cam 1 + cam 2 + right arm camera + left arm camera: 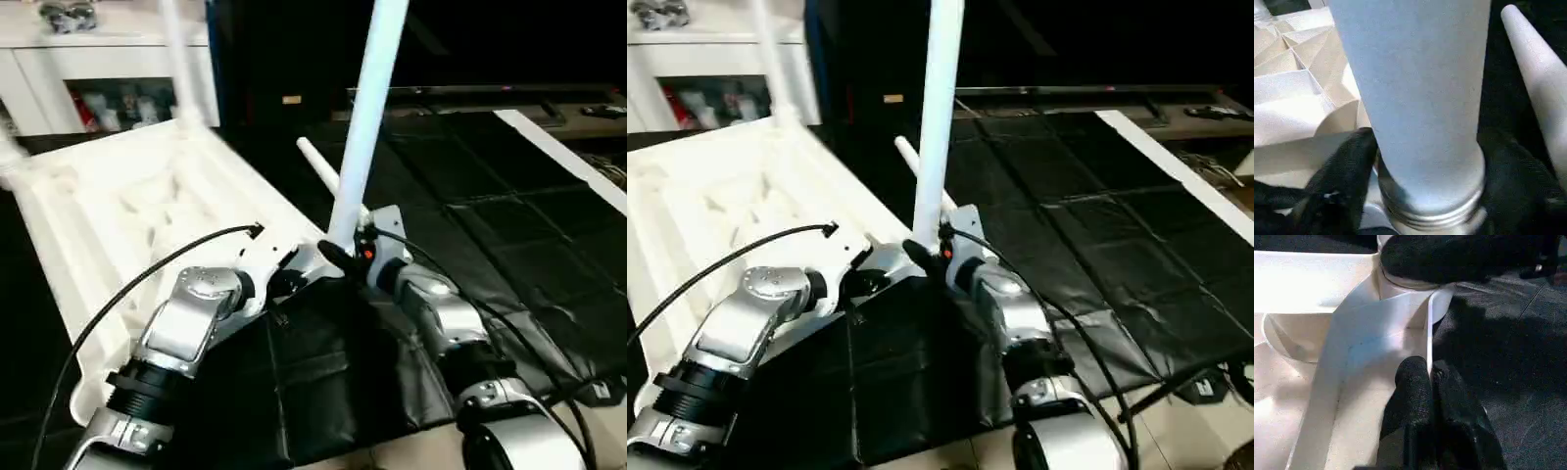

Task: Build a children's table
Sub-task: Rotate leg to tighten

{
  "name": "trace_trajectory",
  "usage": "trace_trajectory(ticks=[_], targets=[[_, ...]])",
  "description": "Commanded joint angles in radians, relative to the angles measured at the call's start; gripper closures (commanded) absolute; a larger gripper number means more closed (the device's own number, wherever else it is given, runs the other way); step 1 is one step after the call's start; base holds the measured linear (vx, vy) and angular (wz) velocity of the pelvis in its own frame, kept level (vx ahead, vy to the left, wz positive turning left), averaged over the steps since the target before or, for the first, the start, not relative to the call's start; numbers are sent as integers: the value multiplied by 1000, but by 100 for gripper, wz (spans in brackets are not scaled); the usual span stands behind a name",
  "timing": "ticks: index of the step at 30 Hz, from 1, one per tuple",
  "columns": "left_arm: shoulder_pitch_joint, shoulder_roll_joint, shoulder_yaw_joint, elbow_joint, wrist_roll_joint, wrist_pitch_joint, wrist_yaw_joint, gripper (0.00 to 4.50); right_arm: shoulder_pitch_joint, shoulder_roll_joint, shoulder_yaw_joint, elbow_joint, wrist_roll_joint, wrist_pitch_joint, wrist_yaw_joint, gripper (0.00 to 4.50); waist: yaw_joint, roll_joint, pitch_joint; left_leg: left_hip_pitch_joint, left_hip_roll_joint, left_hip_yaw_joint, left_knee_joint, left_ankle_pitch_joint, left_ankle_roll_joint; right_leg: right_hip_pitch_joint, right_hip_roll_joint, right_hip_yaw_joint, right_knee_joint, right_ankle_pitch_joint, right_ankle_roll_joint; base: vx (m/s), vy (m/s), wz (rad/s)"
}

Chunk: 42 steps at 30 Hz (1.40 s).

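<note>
With the right tool (1425, 196) straddling the upright leg (372, 98) at the tabletop's (118, 206) three-o'clock corner socket (1410, 281) and the left tool (1432, 396) pinched on its rim, a loosened leg may tip.

The table top (127, 211) lies upside down on the left, with its ribbed underside facing up, and the mat (490, 245) lies to its right. One leg (367, 117) stands upright at the near right corner of the top, between the fingers of the right claw (1425, 161), and another leg (179, 59) stands at the far corner. A third leg (318, 168) lies on the mat just behind the upright one, and the cabinet (78, 69) stands behind the top.
</note>
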Motion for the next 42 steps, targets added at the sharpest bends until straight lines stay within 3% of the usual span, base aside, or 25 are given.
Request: trace_trajectory(ticks=[1, 7, 11, 14, 17, 22, 31, 35, 37, 42], targets=[[-40, -18, -38, -66, -13, -13, -14, 450, 12, 32, 45, 31, 0, 16, 23, 81, 9, 19, -66, 3, 24, -9, -66, -240, 16, 53, -85, 60, -91, -315, -136, 0, 0, 0], [-25, 58, -47, -55, -30, -77, -106, 450, 61, -57, 95, -37, -17, -52, 166, 26, 17, 17, -69, 0, 24, -6, -64, -209, 28, 57, -84, 63, -82, -235, -156, 0, 0, 0], [-12, 113, -48, -41, -57, -132, -187, 450, 96, -130, 101, -78, -7, -91, 303, 7, 27, 16, -67, 0, 24, -5, -64, -214, 37, 58, -85, 62, -87, -270, -147, 0, 0, 0], [-3, 185, -62, -12, -78, -237, -311, 450, 103, -224, 109, -97, -5, -130, 440, 7, 41, 17, -66, 8, 25, -4, -64, -233, 42, 50, -84, 62, -93, -298, -141, 0, 0, 0], [-1, 219, -67, 9, -97, -300, -388, 450, 98, -261, 109, -95, 12, -150, 520, 7, 45, 18, -65, 9, 28, -3, -66, -236, 35, 50, -83, 63, -88, -282, -151, 0, 0, 0], [-13, 295, -108, 52, -97, -396, -522, 450, 94, -333, 142, -150, 60, -131, 706, 7, 60, 20, -64, 15, 31, -2, -67, -251, 37, 48, -82, 64, -87, -280, -161, 0, 0, 0], [-58, 336, -163, 137, -69, -513, -623, 450, 64, -354, 206, -113, 16, -202, 835, 7, 78, 19, -67, 8, 32, -4, -68, -239, 19, 53, -89, 65, -82, -299, -157, 0, 0, 0], [-70, 331, -173, 163, -59, -542, -631, 450, 52, -340, 212, -94, 15, -203, 844, 23, 78, 19, -68, 9, 34, -4, -68, -238, 15, 53, -88, 65, -79, -286, -160, 0, 0, 0], [-80, 328, -178, 184, -56, -564, -647, 450, 44, -329, 224, -77, 20, -215, 867, 59, 79, 20, -70, 8, 33, -4, -67, -235, 15, 54, -89, 65, -78, -272, -165, 0, 0, 0], [-87, 333, -187, 199, -54, -588, -660, 450, 41, -326, 236, -63, 23, -217, 897, 102, 80, 20, -70, 7, 34, -3, -67, -228, 18, 55, -89, 65, -76, -258, -169, 0, 0, 0]])
